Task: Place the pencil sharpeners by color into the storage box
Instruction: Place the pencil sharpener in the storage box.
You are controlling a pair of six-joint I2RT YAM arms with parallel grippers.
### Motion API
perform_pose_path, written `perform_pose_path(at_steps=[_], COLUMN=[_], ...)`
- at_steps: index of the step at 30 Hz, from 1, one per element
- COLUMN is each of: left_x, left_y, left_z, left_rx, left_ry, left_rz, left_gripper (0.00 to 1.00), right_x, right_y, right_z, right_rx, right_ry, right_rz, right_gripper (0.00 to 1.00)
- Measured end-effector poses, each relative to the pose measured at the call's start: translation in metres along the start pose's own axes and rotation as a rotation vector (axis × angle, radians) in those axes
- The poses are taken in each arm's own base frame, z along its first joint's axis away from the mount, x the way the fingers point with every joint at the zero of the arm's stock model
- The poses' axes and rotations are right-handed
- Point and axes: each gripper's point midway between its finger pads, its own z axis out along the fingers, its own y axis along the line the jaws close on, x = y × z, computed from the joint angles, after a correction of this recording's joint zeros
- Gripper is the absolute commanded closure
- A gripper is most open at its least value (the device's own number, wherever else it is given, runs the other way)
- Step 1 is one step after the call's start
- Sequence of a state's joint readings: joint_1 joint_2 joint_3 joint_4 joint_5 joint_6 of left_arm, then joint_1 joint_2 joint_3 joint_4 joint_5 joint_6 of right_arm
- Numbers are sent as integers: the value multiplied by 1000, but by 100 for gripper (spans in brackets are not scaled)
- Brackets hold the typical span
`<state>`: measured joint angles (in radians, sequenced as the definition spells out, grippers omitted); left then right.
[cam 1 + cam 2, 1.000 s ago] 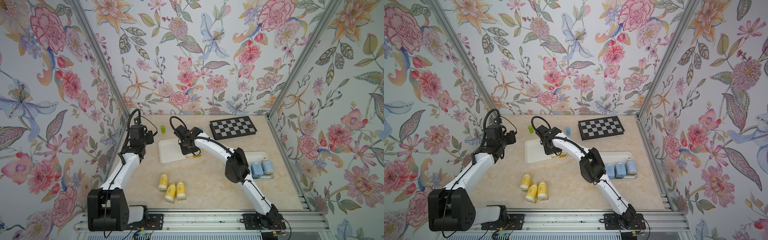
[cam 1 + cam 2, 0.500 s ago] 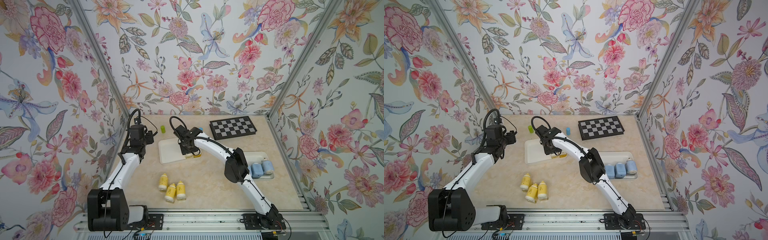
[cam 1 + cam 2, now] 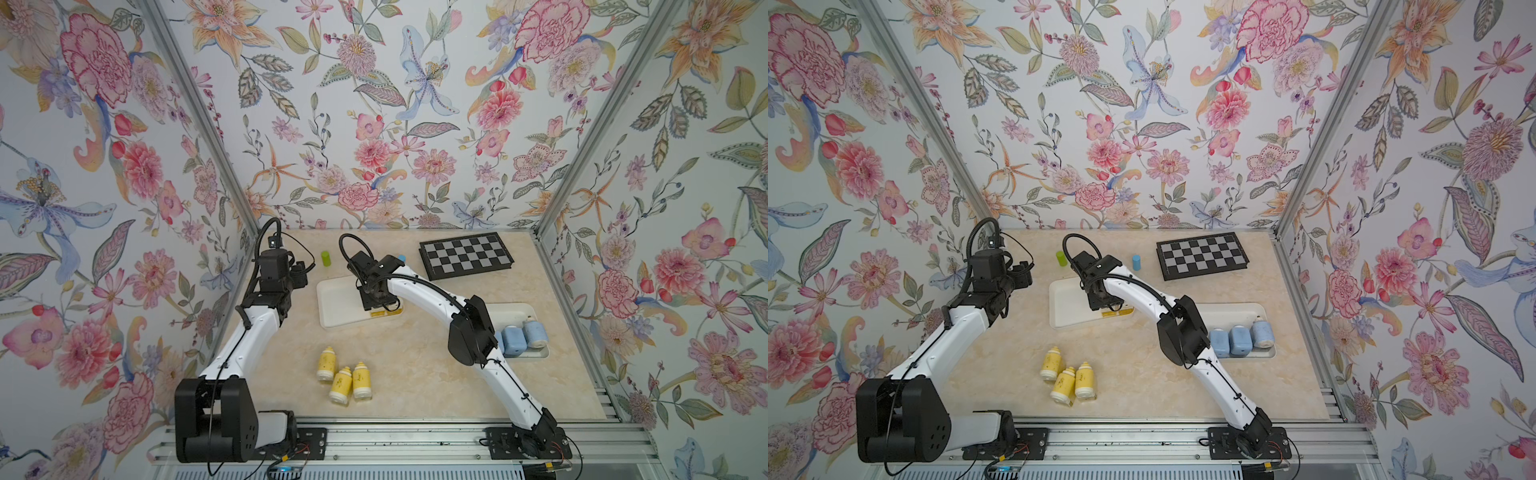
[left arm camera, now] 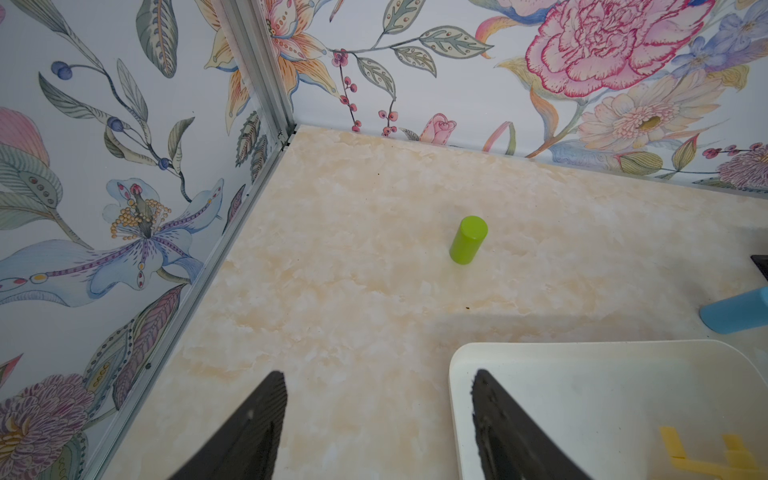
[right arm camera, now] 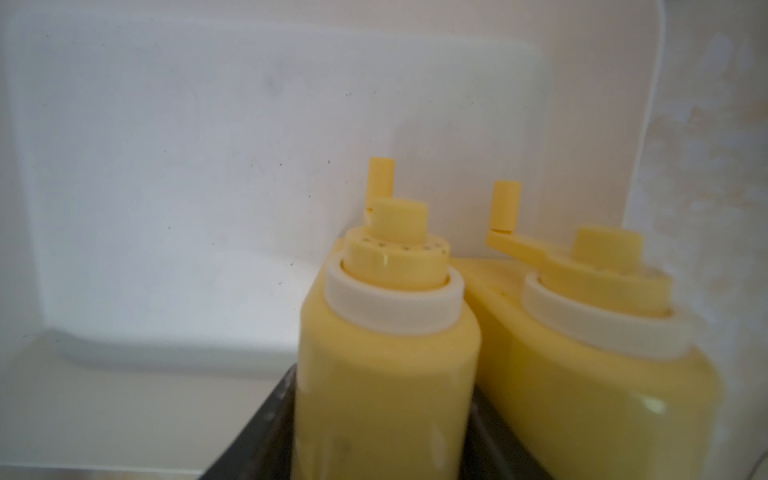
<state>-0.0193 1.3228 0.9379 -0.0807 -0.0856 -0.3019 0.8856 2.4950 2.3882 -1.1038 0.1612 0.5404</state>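
White tray (image 3: 336,303): two yellow sharpeners (image 5: 582,374); right hand (image 5: 382,399) astride one, grip unclear. Left hand (image 4: 378,374) released.

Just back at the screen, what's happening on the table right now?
The right gripper is down in the white tray, its fingers either side of a yellow sharpener, beside a second one already there; whether it grips or has let go is unclear. The left gripper hovers open and empty by that tray's corner. On the table lie three yellow sharpeners, and at least three blue sharpeners sit in the other tray.
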Motion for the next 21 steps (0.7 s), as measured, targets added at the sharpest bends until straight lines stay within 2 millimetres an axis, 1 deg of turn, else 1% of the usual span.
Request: perform_pose_path(at_steps=[8, 12, 16, 21], left_x=[0, 1, 0, 1], left_y=[0, 0, 0, 0], left_z=[0, 0, 0, 0], left_rx=[0, 0, 1, 1], left_ry=[0, 1, 0, 0], left_rz=[0, 1, 1, 1], left_gripper=[27, 27, 27, 25], right_x=[-1, -3, -5, -9], right_y=[-1, -1, -3, -8], right_z=[0, -6, -25, -61], right_rx=[3, 3, -3, -12], right_ry=[-3, -15, -37, -90], right_rz=[0, 0, 2, 2], right_gripper=[43, 43, 43, 42])
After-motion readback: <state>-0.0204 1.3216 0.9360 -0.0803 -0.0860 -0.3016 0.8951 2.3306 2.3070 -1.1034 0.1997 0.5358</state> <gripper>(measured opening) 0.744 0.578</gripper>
